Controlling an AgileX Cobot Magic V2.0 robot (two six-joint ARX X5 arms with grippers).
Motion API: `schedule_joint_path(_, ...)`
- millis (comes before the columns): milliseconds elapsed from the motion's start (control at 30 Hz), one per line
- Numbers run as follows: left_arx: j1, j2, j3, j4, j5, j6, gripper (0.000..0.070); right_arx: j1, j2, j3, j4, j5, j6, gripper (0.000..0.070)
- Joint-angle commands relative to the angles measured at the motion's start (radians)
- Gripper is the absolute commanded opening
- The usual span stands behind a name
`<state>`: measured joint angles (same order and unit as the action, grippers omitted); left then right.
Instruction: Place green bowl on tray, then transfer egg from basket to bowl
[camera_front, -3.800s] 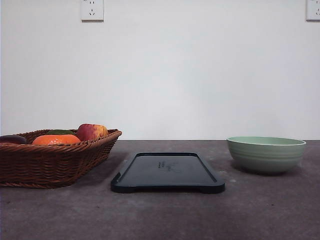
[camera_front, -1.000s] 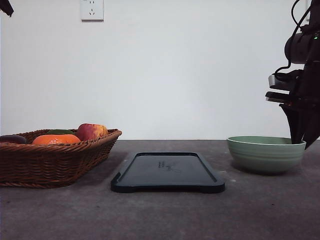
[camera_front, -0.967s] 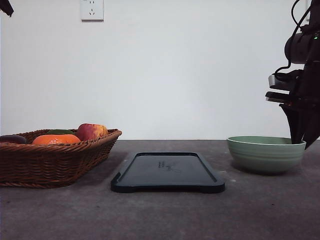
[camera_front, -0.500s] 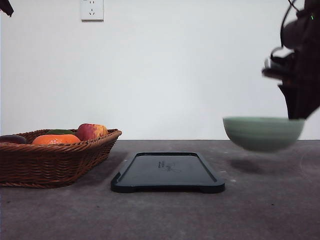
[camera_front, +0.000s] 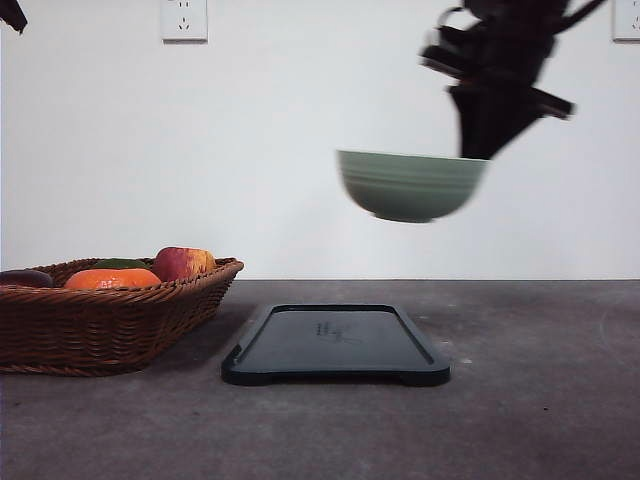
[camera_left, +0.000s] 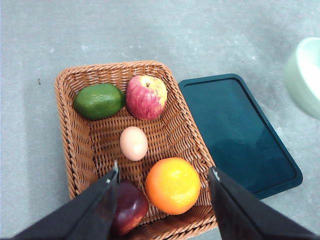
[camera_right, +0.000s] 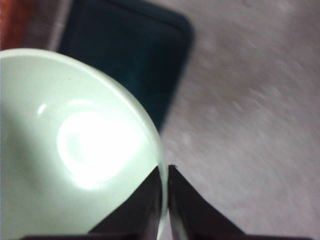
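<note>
The right gripper (camera_right: 165, 200) pinches the rim of the ribbed green bowl (camera_front: 410, 185), which hangs mouth-up, slightly tilted, in the air above the flat dark tray (camera_front: 336, 343). The left gripper (camera_left: 162, 200) gapes empty over the wicker basket (camera_left: 75, 145), where the smooth egg (camera_left: 133, 143) lies lengthwise.

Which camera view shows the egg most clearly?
The left wrist view: the egg lies fully visible on the basket floor, among the fruit. In the front view the basket wall hides it, and the right wrist view looks at the green bowl instead.
</note>
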<state>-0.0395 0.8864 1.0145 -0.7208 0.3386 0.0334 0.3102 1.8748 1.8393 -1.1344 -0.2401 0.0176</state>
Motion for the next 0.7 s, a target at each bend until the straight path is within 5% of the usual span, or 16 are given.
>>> schedule_joint_path(0,-0.001,0.003,0.026,0.011,0.003,0.004,0.0351,0.029,0.054,0.052,0.004,-0.003,0.017,0.0)
schedule_joint_path(300,-0.001,0.003,0.026,0.011,0.003,0.004,0.0351,0.12,0.223,0.21,-0.002,0.0,0.032,0.0)
schedule_joint_path(667,-0.001,0.003,0.026,0.011,0.003,0.004,0.0351,0.132,0.345,0.218,0.04,0.009,0.031,0.0)
